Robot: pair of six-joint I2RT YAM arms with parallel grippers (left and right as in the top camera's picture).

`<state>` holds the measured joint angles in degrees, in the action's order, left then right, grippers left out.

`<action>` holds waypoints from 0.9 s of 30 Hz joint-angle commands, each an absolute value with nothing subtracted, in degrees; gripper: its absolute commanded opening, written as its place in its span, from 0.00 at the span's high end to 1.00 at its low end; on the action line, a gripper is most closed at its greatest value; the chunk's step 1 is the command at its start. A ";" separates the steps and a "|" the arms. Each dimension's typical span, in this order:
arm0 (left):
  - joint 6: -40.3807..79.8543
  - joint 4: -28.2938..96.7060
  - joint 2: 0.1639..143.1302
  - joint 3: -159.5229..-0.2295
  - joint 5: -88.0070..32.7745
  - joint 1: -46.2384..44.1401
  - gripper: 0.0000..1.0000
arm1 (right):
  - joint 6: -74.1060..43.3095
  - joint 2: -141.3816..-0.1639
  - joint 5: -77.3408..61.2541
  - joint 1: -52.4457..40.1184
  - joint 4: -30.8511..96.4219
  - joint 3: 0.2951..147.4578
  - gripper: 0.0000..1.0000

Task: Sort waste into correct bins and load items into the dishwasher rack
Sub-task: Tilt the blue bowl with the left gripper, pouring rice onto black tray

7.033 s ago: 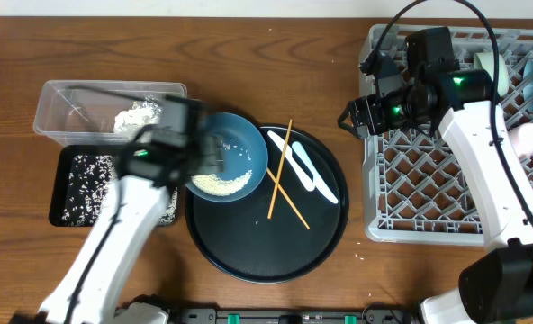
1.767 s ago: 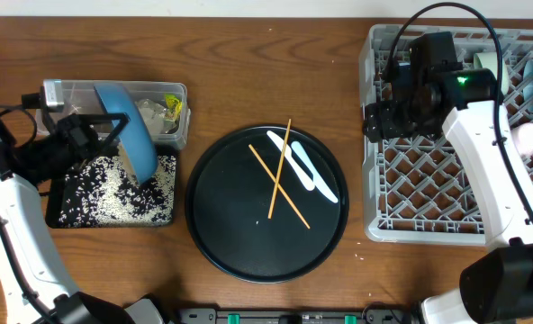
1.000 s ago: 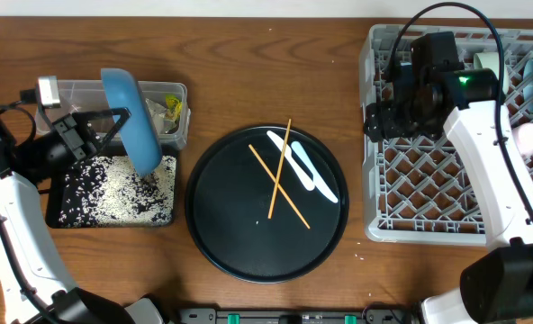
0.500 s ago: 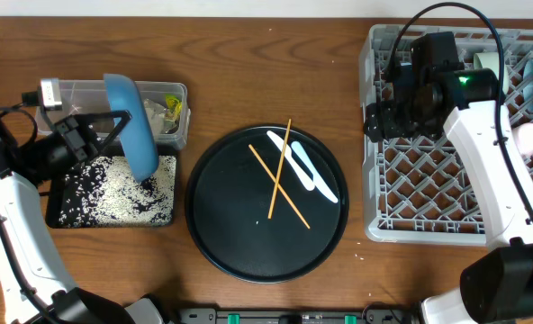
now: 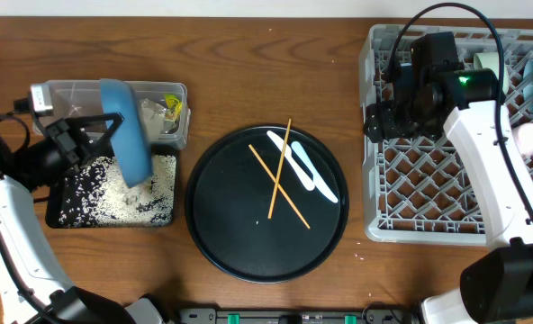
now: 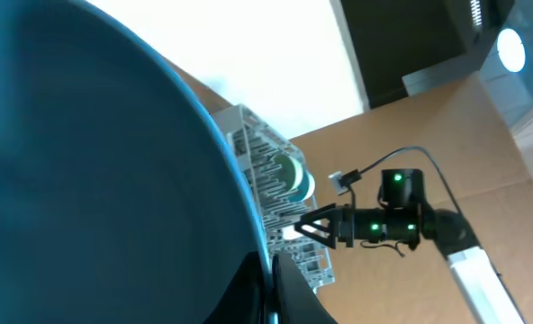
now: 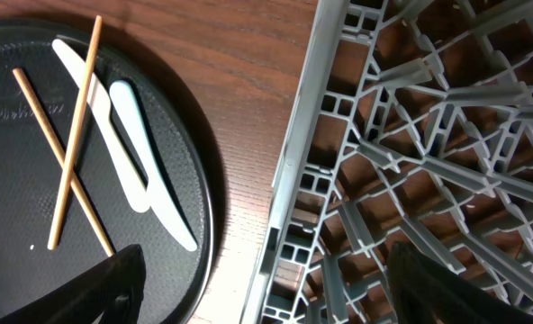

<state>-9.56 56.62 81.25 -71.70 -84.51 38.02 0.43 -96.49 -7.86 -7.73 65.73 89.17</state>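
Observation:
My left gripper (image 5: 112, 128) is shut on the rim of the large blue bowl (image 5: 127, 144), which stands tipped on edge over the shallow black tray (image 5: 64, 211) strewn with rice grains (image 5: 127, 191). In the left wrist view the bowl (image 6: 95, 180) fills the left half of the frame and my fingertips (image 6: 289, 301) pinch its rim. Tissue (image 5: 151, 113) and a yellow-green wrapper (image 5: 171, 105) lie in the clear tub (image 5: 68, 94). Crossed chopsticks (image 5: 279, 180) and two plastic knives (image 5: 307, 175) lie on the round tray. My right gripper (image 7: 271, 288) hangs open and empty over the left rim of the grey rack (image 7: 402, 135).
The round black tray (image 5: 217, 238) sits mid-table between the bins and the rack (image 5: 429, 193). A pale-green bowl (image 5: 490, 63) and whitish pieces (image 5: 529, 137) stand at the rack's right side. Bare wood runs along the table's back.
My left arm has shifted the tipped blue bowl left and higher over the black tray, and more rice lies on it. The right arm has moved slightly.

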 commanded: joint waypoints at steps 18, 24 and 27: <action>-12.03 57.58 81.82 -71.48 -89.84 38.65 0.94 | -0.21 -96.62 -7.49 -7.14 66.26 89.14 0.18; -11.20 59.05 82.54 -71.46 -89.67 38.83 0.94 | -0.21 -96.62 -7.49 -7.14 66.24 89.14 0.18; -11.42 58.83 82.39 -71.50 -86.94 39.11 0.94 | -0.23 -96.62 -7.51 -7.14 66.26 89.14 0.18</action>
